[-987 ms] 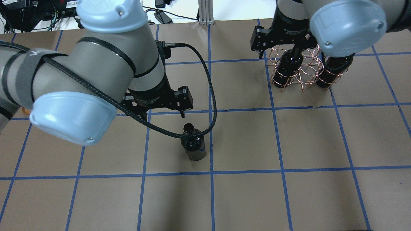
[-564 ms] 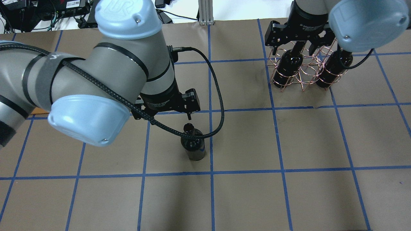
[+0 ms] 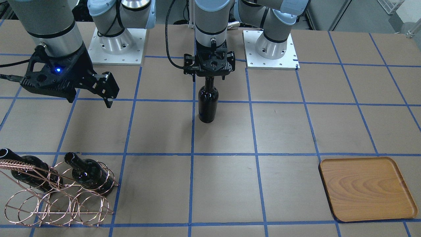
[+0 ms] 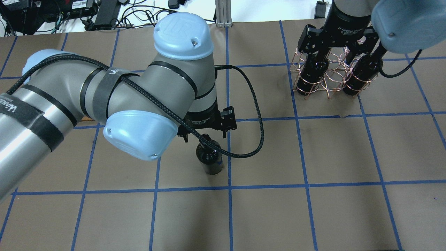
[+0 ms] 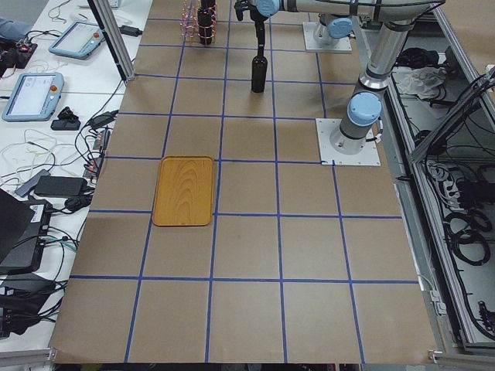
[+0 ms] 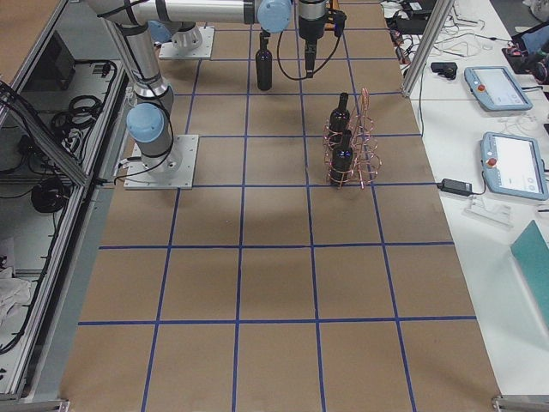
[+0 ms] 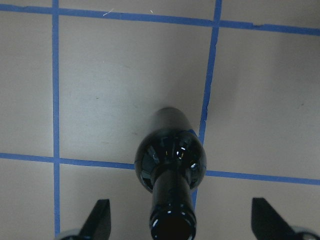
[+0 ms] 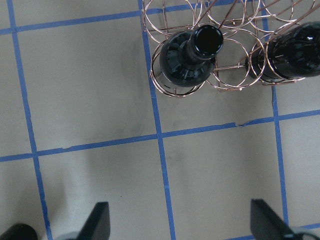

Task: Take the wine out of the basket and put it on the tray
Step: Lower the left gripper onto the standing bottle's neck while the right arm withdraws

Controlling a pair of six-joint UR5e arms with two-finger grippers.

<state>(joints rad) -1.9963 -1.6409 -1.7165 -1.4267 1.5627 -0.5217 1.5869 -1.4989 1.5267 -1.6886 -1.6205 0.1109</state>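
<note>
Swung in since a second ago with the left gripper (image 7: 182,222), then off to one side of the glossy near-black glass wine bottle (image 3: 208,105), now straight above its mouth. Slid meanwhile with the right gripper (image 8: 182,220) toward the worktop's right end, high beside the copper thin-wire rack of round rings with a coiled-wire handle bar (image 3: 57,200).

Grips nothing on the left: shows both fingers (image 7: 100,222) spread wide in the wrist view, one to each side of the slim neck, clear of the glass. Finds that wine bottle upright on the brown paper worktop (image 3: 296,131), out of the rack, about midway between the robot-side edge and the operators' edge, close beside a blue tape line (image 3: 193,138).

Grips nothing on the right either: shows those fingers (image 8: 100,222) equally wide over bare paper, with the rack only along the top of that wrist view and not between them.

Finds the rack near the operators' edge, toward the right end. Holds there two more near-black bottles (image 3: 88,172), upright in separate rings, with open rings between.

Finds the flat rounded-corner rectangular tray of orange-brown wood (image 3: 366,189) near the operators' edge too, toward the left end, well apart from wine bottle and rack alike.
</note>
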